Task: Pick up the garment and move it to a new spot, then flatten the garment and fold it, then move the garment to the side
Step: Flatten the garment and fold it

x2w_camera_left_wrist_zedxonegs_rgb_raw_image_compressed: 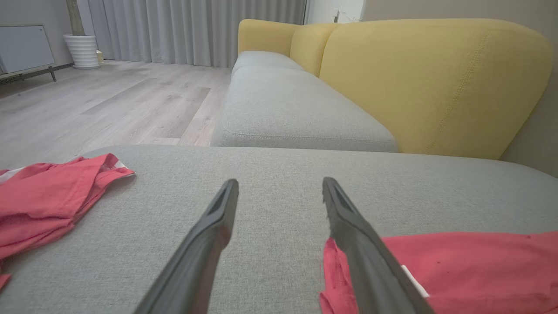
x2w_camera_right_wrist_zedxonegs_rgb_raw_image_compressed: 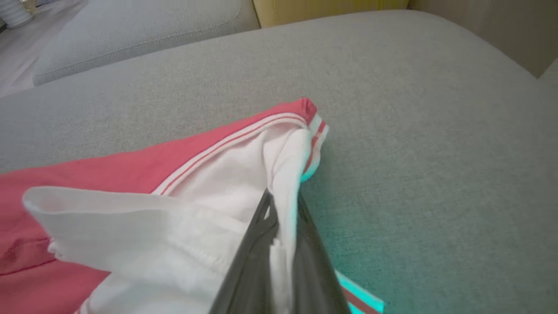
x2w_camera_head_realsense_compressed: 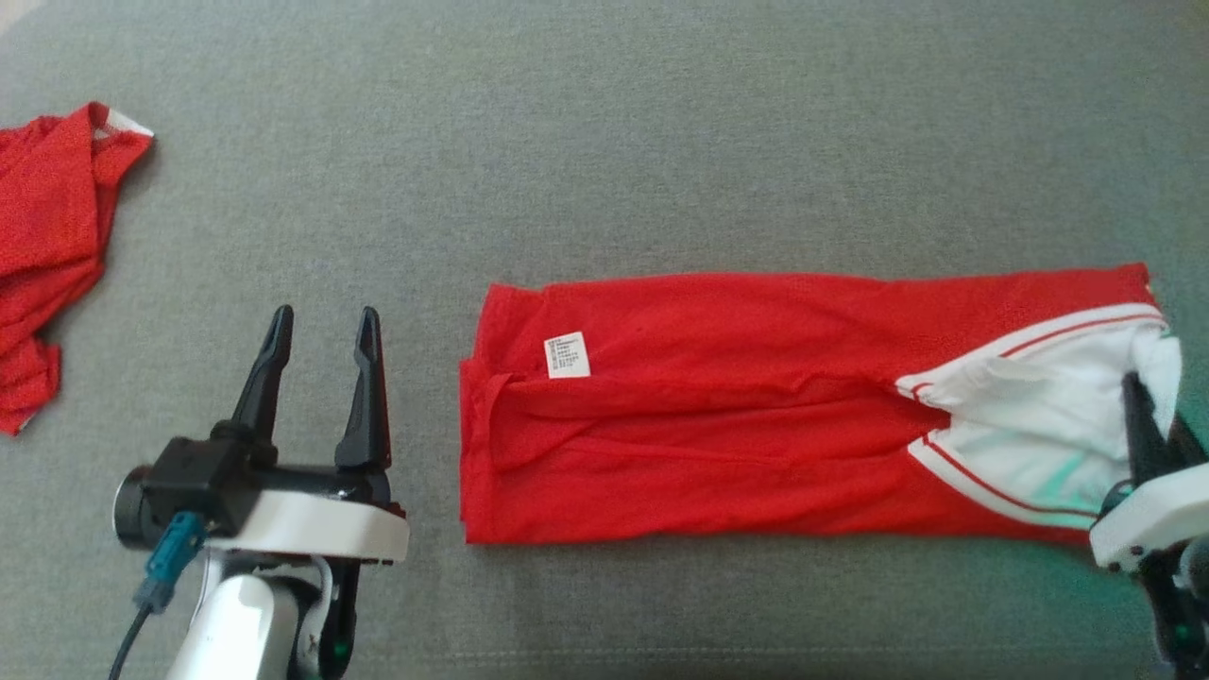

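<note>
Your right pincer (x2w_camera_right_wrist_zedxonegs_rgb_raw_image_compressed: 283, 198) is closed tight on the white part (x2w_camera_right_wrist_zedxonegs_rgb_raw_image_compressed: 174, 244) of the garment (x2w_camera_head_realsense_compressed: 737, 416) — you can see the white cloth pinched between both fingers, standing up in a fold along them. The garment itself lies on the grey cushion (x2w_camera_head_realsense_compressed: 661, 142) as a long red band, folded along its length. Its red end points to your left and its white end, with the red stripes, is at the far right of the head view. A small white label (x2w_camera_head_realsense_compressed: 568, 355) shows on top, near the red end.

Your left pincer (x2w_camera_head_realsense_compressed: 324, 316) is wide open and holds nothing. It stands just beside the red end of the garment, not touching it, with bare cushion between its fingers.

At the far left edge of the cushion lies a second red cloth (x2w_camera_head_realsense_compressed: 47, 246) — crumpled, well apart from the garment. Behind the cushion, the left wrist view shows a yellow sofa back (x2w_camera_left_wrist_zedxonegs_rgb_raw_image_compressed: 436, 83).
</note>
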`<state>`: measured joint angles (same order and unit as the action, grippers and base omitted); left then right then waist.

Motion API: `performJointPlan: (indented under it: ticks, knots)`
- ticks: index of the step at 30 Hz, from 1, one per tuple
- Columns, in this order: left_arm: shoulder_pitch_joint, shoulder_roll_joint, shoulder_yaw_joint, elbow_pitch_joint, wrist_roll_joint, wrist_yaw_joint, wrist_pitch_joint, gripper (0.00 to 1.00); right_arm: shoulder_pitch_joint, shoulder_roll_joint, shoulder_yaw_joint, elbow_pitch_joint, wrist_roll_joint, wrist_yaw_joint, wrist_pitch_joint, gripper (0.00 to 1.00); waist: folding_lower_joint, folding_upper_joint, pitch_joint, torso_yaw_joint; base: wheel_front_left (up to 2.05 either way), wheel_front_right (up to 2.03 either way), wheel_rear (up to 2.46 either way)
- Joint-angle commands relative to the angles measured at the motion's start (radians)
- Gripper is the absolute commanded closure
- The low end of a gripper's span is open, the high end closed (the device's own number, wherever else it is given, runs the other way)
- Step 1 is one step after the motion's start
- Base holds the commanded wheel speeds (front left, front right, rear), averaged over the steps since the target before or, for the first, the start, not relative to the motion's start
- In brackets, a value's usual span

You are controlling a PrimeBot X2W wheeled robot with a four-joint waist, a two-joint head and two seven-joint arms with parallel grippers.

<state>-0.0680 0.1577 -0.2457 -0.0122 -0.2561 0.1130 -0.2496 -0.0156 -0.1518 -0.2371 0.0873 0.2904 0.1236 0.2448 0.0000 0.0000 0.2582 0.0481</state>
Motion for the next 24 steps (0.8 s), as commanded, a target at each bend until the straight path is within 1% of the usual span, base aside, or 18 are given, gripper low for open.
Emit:
performJointPlan:
  ticks: [1,4,7,9,10,12,14,18,20,24]
  knots:
    - [-0.02,0.008,0.041,-0.037,0.01,-0.005,-0.012,0.0,-0.015,-0.03,0.018,-0.081,-0.008,0.007,0.01,1.0,0.0,0.0,-0.007,-0.006,0.0,0.0,0.0]
    - [-0.015,0.006,0.047,-0.045,0.013,-0.012,-0.012,0.0,-0.035,-0.029,0.077,-0.185,-0.026,0.007,0.04,1.0,0.0,0.0,-0.023,-0.018,0.0,0.0,0.0]
    - [-0.003,0.004,0.052,-0.039,0.015,-0.015,-0.012,0.0,-0.071,-0.013,0.18,-0.279,-0.034,0.007,0.074,1.0,0.0,0.0,-0.038,-0.029,0.0,0.0,0.0]
    - [-0.001,0.001,0.05,-0.037,0.017,-0.018,-0.012,0.0,-0.101,0.008,0.259,-0.309,-0.031,0.007,0.094,1.0,0.0,0.0,-0.046,-0.033,0.0,0.0,0.0]
    - [-0.001,0.001,0.05,-0.037,0.017,-0.018,-0.012,0.0,-0.101,0.008,0.259,-0.309,-0.031,0.007,0.094,1.0,0.0,0.0,-0.046,-0.033,0.0,0.0,0.0]
    - [-0.001,-0.002,0.048,-0.033,0.019,-0.022,-0.012,0.0,-0.135,0.036,0.346,-0.31,-0.013,0.007,0.102,1.0,0.0,0.0,-0.052,-0.032,0.0,0.0,0.0]
    - [-0.003,-0.005,0.043,-0.028,0.021,-0.027,-0.012,0.0,-0.164,0.062,0.435,-0.279,0.008,0.007,0.1,1.0,0.0,0.0,-0.058,-0.024,0.0,0.0,0.0]
    - [-0.01,-0.012,0.033,-0.019,0.021,-0.038,-0.012,0.0,-0.214,0.095,0.606,-0.168,0.063,0.007,0.071,1.0,0.0,0.0,-0.057,0.002,0.0,0.0,0.0]
    - [-0.013,-0.015,0.031,-0.013,0.022,-0.042,-0.012,0.0,-0.238,0.1,0.667,-0.098,0.094,0.007,0.038,1.0,0.0,0.0,-0.051,0.02,0.0,0.0,0.0]
    - [-0.019,-0.025,0.024,-0.003,0.024,-0.047,-0.012,0.0,-0.287,0.101,0.788,0.026,0.209,0.007,-0.057,1.0,0.0,0.0,-0.039,0.056,0.0,0.0,0.0]
